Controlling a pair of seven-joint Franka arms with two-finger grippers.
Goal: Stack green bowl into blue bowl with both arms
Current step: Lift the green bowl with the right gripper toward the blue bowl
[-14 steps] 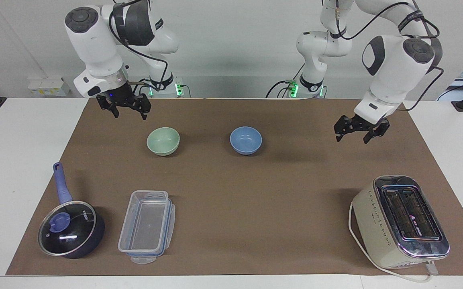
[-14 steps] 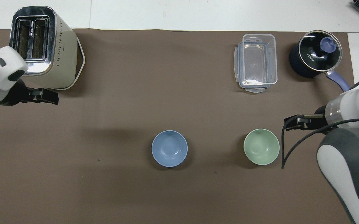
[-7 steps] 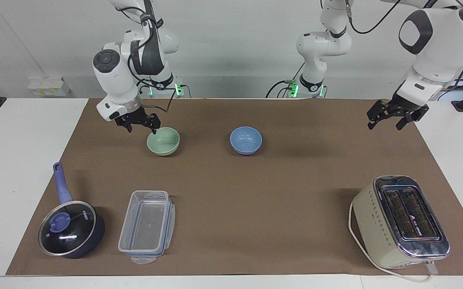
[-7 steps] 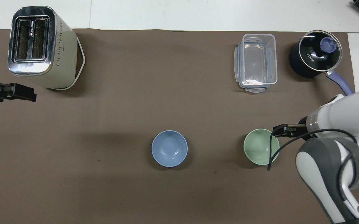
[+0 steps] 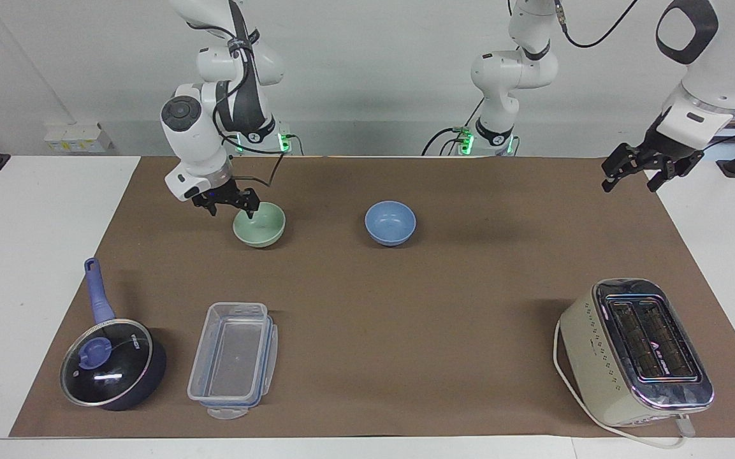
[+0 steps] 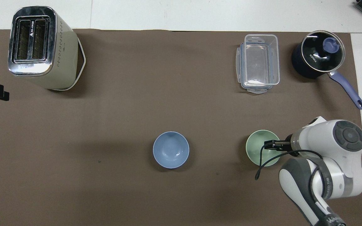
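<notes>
I have the right tool (image 5: 234,204) down at the green bowl (image 5: 260,224) now. A second ago it hung high over the mat farther from the robots than that bowl; since then it has dropped and slid in, and in the facing view one finger sits at the bowl's rim on the side toward the right arm's end of the worktop, with the other just outside it. The jaws look parted, straddling the rim rather than pinching it, so I judge the grip is not yet made.

The left tool (image 5: 636,169) has gone the other way — it has pulled up and out toward the left arm's edge of the mat, and hangs there with its fingers spread, holding nothing. In the overhead view only its tip shows at the edge of the frame. I read that as the left arm waiting.

Neither bowl has moved. The green bowl stands upright on the brown mat (image 5: 405,306), and the blue bowl (image 5: 391,222) stands beside it toward the left arm's end, well apart, empty.

So the task is only at its first step — my next move is to close on the rim and lift.
</notes>
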